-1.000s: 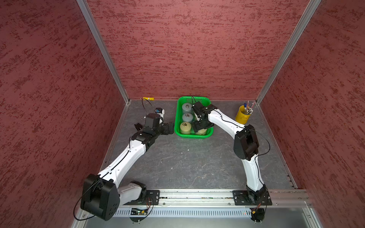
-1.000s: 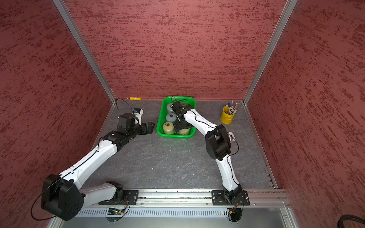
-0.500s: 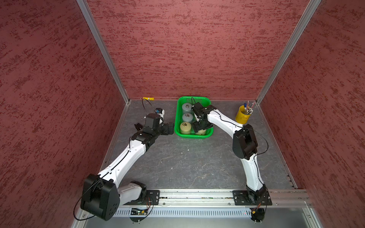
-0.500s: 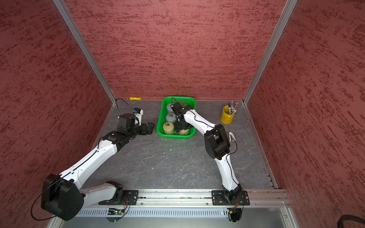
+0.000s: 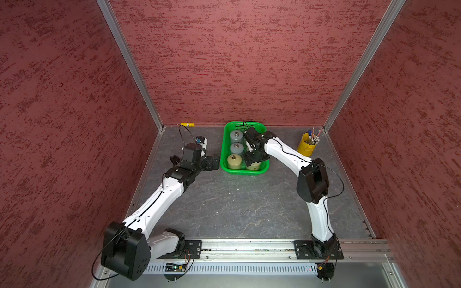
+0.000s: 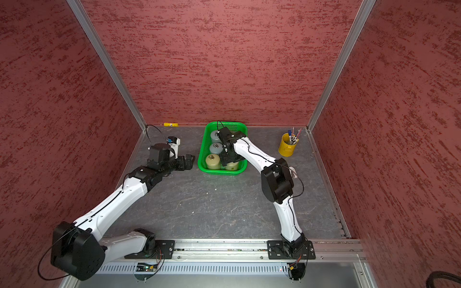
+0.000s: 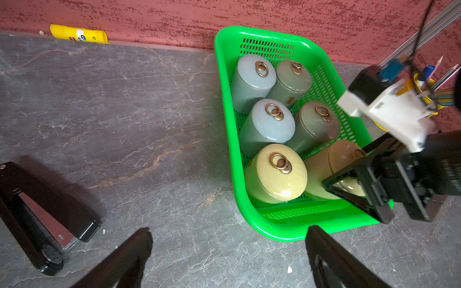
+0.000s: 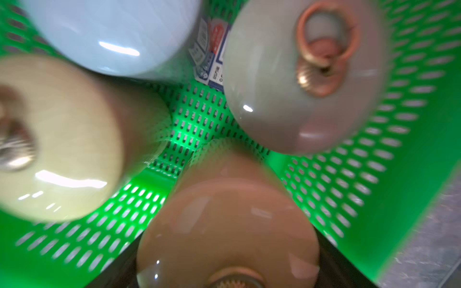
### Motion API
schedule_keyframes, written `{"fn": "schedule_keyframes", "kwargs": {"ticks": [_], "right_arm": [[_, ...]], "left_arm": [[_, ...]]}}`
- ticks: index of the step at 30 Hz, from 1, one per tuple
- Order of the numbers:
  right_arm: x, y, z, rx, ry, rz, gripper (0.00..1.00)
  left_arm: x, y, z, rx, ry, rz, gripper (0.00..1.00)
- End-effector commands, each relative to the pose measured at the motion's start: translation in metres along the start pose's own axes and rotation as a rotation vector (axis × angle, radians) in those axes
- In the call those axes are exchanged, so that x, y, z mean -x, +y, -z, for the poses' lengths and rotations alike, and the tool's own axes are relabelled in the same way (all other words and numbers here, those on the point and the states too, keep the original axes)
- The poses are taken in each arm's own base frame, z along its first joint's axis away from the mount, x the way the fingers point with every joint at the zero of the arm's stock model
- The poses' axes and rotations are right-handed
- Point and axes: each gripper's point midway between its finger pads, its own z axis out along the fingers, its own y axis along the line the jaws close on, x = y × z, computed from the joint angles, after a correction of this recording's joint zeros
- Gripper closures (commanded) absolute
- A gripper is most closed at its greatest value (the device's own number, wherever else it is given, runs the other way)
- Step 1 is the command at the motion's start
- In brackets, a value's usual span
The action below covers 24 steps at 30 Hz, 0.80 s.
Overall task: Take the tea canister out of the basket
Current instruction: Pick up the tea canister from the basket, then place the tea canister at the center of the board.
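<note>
The green basket [image 5: 222, 149] [image 6: 201, 154] [image 7: 224, 99] stands at the back of the table with several lidded tea canisters in it. A tan tea canister [image 7: 321, 169] [image 8: 224, 224] at the basket's near right corner leans, tilted. My right gripper [image 5: 254, 159] [image 6: 229, 158] [image 7: 346, 167] [image 8: 227, 274] reaches down into the basket and is shut on this canister, with a black finger on each side of its lid. My left gripper [image 5: 215, 162] [image 6: 189, 160] [image 7: 228, 239] is open and empty, high over the table just left of the basket's near end.
A cream canister [image 7: 277, 174] sits right beside the held one, with blue-grey and grey-green ones behind. A black stapler [image 7: 42, 212] lies to the left. A yellow glue stick [image 7: 78, 33] lies at the back wall. A yellow pen bucket [image 5: 306, 147] stands at the back right.
My right gripper's jaws have closed on the tan canister inside the basket. The left arm has not moved.
</note>
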Motion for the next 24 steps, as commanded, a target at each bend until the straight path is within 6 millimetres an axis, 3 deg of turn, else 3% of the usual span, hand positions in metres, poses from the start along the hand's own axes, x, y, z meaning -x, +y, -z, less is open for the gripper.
{"fn": "schedule_keyframes", "kwargs": {"ticks": [1,7,13,17,20,24], "right_arm": [[0.022,-0.007,0.076,0.012,-0.177,-0.008,0.76],[0.006,-0.026,0.124,-0.043,-0.226,-0.005,0.82],[-0.024,-0.052,0.151,-0.139,-0.249,0.012,0.96],[-0.050,-0.070,0.150,-0.188,-0.207,-0.006,0.98],[-0.072,-0.085,0.134,-0.217,-0.147,-0.052,1.00],[-0.090,-0.090,0.116,-0.192,-0.131,-0.106,1.00]], "left_arm": [[0.020,-0.016,0.012,-0.048,-0.052,-0.011,0.00],[0.025,-0.029,0.014,-0.087,-0.057,-0.040,0.00],[0.026,-0.047,0.016,-0.142,-0.048,-0.065,0.00],[0.022,-0.057,0.015,-0.168,-0.038,-0.091,0.00],[0.017,-0.062,0.013,-0.181,-0.026,-0.100,0.00],[0.013,-0.066,0.010,-0.196,-0.018,-0.111,0.00]]}}
